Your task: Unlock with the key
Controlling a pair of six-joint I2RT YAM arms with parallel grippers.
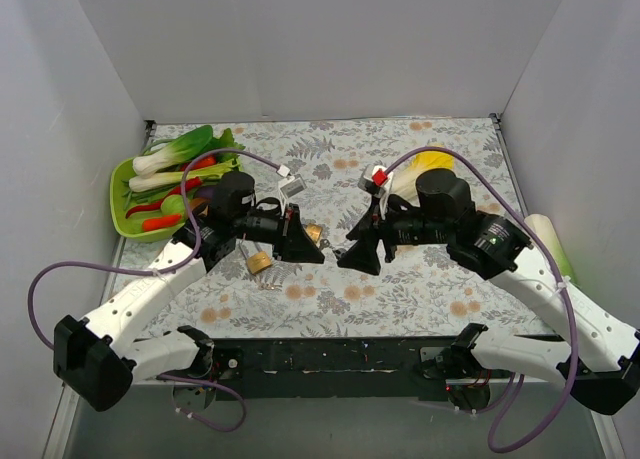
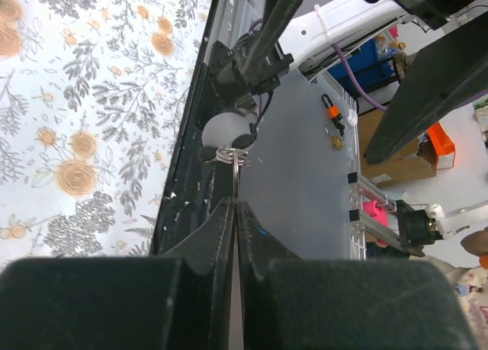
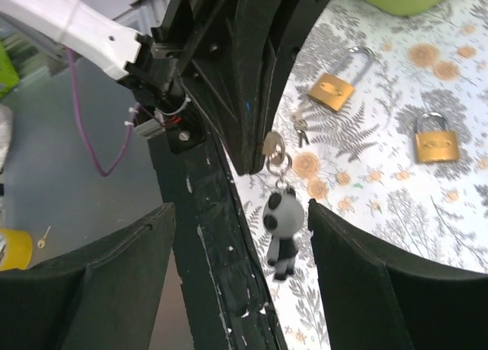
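**A:** Where's the key?

**B:** Key [image 3: 272,145] is off the bench [image 3: 381,182], pinched in the left claw [image 2: 235,216], which is clamped tight on it. Only the head end pokes out below the tips. The blade is buried between the fingers, so I can't see it.

**A:** Anything hanging off it?

**B:** Ring [image 3: 279,165] through the head, panda [image 3: 280,239] charm dangling from the ring.

**A:** How does it handle?

**B:** My read: light, stiff, thin, smooth metal. It'd slip or twist easily in a pad pinch. The panda looks soft and rubbery, and may weigh about as much as the key, so expect swing and tug. Don't grab the charm or the ring, that gives no control of blade angle.

**A:** Grip where, then?

**B:** Flat faces of the head, pads across the wide side, blade left free. Right now the wrong end is exposed, so a handover looks likely.

**A:** Right side?

**B:** Right claw [image 3: 238,213] gapes wide and holds nothing, tip to tip with the left one. In its wrist view the panda hangs between its fingers. Can't tell if there's contact.

**A:** Locks?

**B:** Padlock [image 3: 335,91] lies flat on the bench, and the second padlock [image 3: 436,140] is apart from it. Both are brass and only the second one's shackle looks closed. Spare keys [image 3: 300,126] lie just beside the first one. Keyways aren't visible from here.
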